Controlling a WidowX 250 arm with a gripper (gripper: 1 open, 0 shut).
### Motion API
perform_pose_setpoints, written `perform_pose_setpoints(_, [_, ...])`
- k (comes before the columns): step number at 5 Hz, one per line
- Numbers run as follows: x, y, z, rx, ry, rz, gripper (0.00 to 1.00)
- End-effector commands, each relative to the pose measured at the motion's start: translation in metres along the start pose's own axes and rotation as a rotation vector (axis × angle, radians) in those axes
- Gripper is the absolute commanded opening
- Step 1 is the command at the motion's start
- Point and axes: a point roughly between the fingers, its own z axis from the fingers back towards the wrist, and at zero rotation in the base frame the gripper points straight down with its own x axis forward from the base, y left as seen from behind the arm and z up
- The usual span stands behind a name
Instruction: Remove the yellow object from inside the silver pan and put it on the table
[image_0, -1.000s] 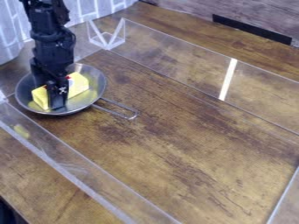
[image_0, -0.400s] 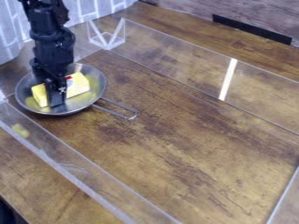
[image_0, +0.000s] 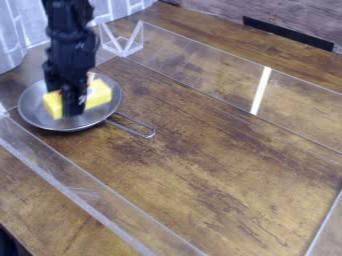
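Note:
The yellow object (image_0: 91, 97) is clamped between the black fingers of my gripper (image_0: 74, 96), which points straight down and is shut on it. It hangs just above the silver pan (image_0: 38, 116) at the table's left side, and the pan's floor shows bare beneath it. The fingers hide the object's middle and part of its label. The pan's thin wire handle (image_0: 134, 126) points right across the dark wooden table (image_0: 214, 160).
A clear wire-like stand (image_0: 123, 38) sits behind the pan at the back left. Clear glossy strips (image_0: 261, 90) cross the tabletop. A raised transparent edge (image_0: 54, 170) runs along the front left. A light wall stands at the far left.
The jaws have closed on the yellow object. Gripper and object have risen off the pan floor and shifted slightly right.

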Motion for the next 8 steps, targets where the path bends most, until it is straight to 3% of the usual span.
perform_pose_setpoints(1, [0.009,-0.008,0.045,0.07,-0.055,0.02,0.0])
perform_pose_setpoints(3, [0.016,-0.029,0.055,0.066,-0.048,-0.001,0.0])
perform_pose_setpoints(5, [0.024,-0.064,0.083,0.078,-0.059,-0.031,0.0])
perform_pose_setpoints(8, [0.017,-0.093,0.093,0.067,-0.063,-0.074,0.0])
